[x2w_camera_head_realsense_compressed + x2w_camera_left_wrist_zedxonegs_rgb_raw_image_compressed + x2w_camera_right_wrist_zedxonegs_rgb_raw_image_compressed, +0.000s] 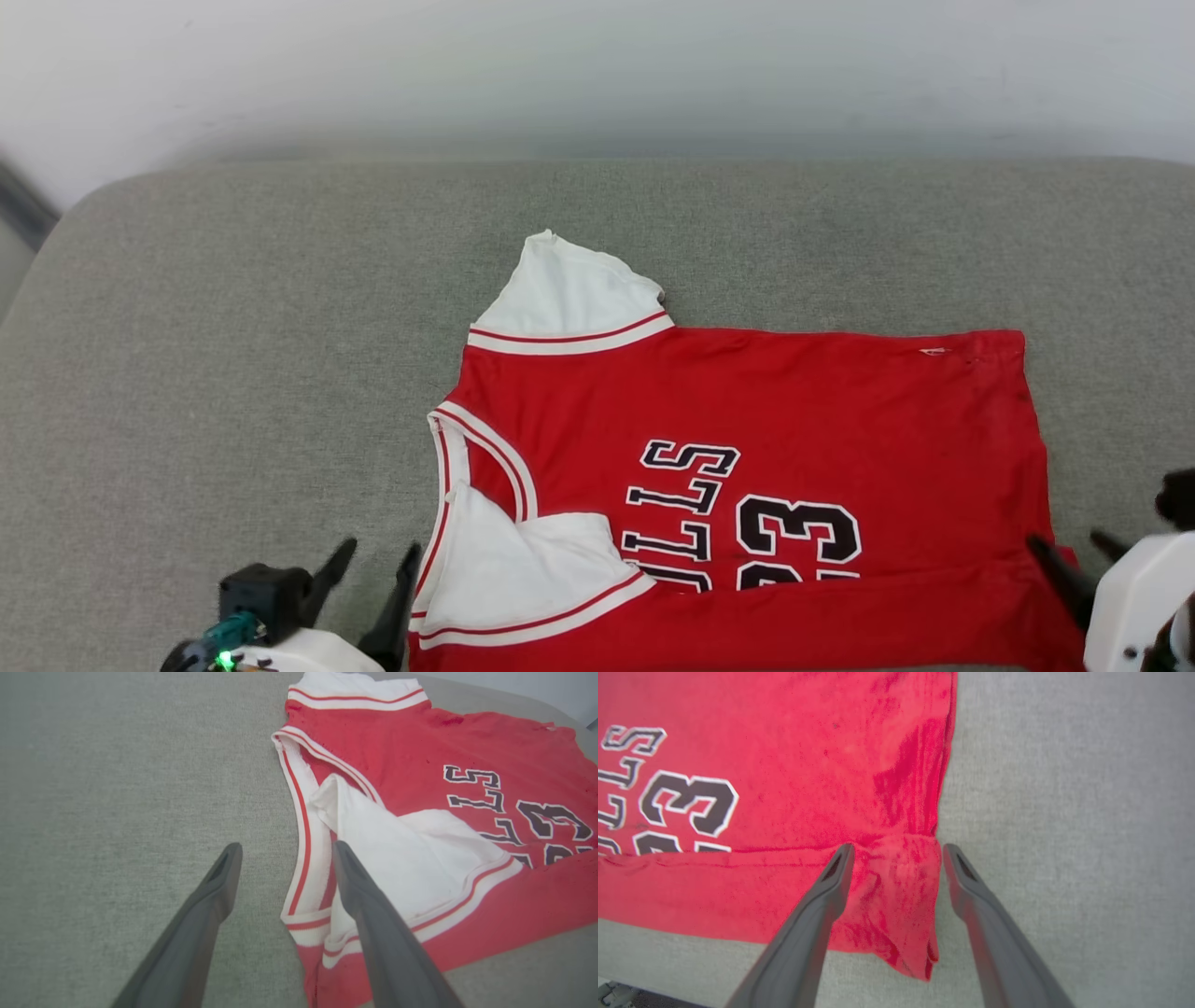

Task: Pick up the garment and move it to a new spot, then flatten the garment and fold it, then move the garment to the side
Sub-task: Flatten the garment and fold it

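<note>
Lowest at the left of the head view, the left tool point(378, 551) stands wide open with nothing between its two dark fingers but air, cloth edge and the grey cushioned surface point(233, 373). In its own wrist view the left tool point(286, 847) has one finger point(205, 914) over bare grey fabric and the other finger point(369, 914) over the folded-in white sleeve of the garment point(397, 751). Whether that finger touches the cloth I cannot tell; it grips nothing.

Next comes the garment point(747, 411), lying flat on the cushioned surface and turned sideways, neck toward the robot's left and hem toward its right. Its far sleeve point(565, 289) sticks out white on the side away from the robot. Its near sleeve point(523, 569) is folded in over the chest, and the near long edge is turned over onto the front, hiding the lower part of the lettering point(681, 495) and of the number 23 point(794, 532).

At the far right, the right tool point(1071, 541) sits at the garment's folded hem corner. In its wrist view the right tool point(899, 848) is spread just as wide, its fingers straddling that doubled corner of the garment point(808, 765). A strip of grey shows between the cloth and the outer finger point(985, 919), so nothing is pinched.
</note>
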`<state>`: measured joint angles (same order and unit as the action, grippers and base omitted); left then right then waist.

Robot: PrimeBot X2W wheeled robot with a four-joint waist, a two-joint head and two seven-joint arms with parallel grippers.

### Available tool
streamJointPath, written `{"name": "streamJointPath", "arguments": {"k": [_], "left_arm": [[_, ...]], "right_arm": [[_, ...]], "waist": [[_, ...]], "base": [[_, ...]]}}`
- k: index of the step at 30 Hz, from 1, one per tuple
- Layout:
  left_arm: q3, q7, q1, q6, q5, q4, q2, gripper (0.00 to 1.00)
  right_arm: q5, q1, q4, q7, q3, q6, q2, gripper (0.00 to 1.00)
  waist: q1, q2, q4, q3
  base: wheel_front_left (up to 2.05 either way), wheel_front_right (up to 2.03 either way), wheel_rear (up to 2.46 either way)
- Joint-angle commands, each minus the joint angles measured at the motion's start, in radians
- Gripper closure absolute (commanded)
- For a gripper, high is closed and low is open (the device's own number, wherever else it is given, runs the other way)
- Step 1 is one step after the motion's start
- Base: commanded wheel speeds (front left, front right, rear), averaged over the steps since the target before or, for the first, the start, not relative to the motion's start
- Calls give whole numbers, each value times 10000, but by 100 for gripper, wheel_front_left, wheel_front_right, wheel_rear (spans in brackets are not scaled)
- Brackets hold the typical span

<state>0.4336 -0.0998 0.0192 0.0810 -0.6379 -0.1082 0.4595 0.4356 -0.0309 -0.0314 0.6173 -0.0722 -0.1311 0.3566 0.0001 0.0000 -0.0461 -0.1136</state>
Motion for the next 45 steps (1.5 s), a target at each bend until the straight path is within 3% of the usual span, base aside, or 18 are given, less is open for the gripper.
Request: {"name": "streamJointPath", "arguments": {"k": [1,5,11,17,21,28,32,36,40,45], "left_arm": [[-49,-141,-116,-33,83,44,-24,0],[-493,-1280,-379,109,389,251,-149,0],[-1523,-1661,-485,-35,1211,1076,-674,0],[-2841,-1659,29,-693,2401,2148,-1828,0],[-3252,-1661,275,-1230,2991,2108,-2413,0],[-3827,-1654,-49,-1828,3549,2127,-3024,0],[-3723,-1653,-647,-2028,3501,1843,-2854,0],[-3184,-1167,-1897,-2098,3352,1300,-2052,0],[-2657,168,-3552,-2103,2539,809,-1103,0],[-2262,2790,-5648,-2108,1374,-146,278,0]], "right_arm": [[42,147,84,-107,-52,7,-42,0],[212,481,696,-1268,-211,7,-100,0],[-134,736,1236,-3290,-47,6,-353,0],[-460,829,1187,-5648,561,6,-232,0],[-665,872,887,-6897,718,6,-525,0],[-1031,1078,763,-8020,751,6,-893,0],[-1213,1209,861,-8154,669,6,-1031,0],[-1315,1392,1018,-8164,626,6,-1076,0],[-1337,1646,1119,-8181,672,6,-1144,0],[-1234,1949,1013,-8293,940,6,-1288,0]], "waist": [[-1,0,13,44],[-1,0,98,207],[-1,0,227,344],[-1,0,358,341],[-1,0,439,332],[-1,0,714,-68],[-1,0,964,-493],[-1,0,1312,-1078],[-1,0,1735,-1693],[-1,0,2386,-2539]], "base": [[0,0,0],[0,0,0],[0,0,0],[0,0,0],[0,0,0],[0,0,0],[0,0,0],[0,0,0],[0,0,0],[0,0,0]]}}
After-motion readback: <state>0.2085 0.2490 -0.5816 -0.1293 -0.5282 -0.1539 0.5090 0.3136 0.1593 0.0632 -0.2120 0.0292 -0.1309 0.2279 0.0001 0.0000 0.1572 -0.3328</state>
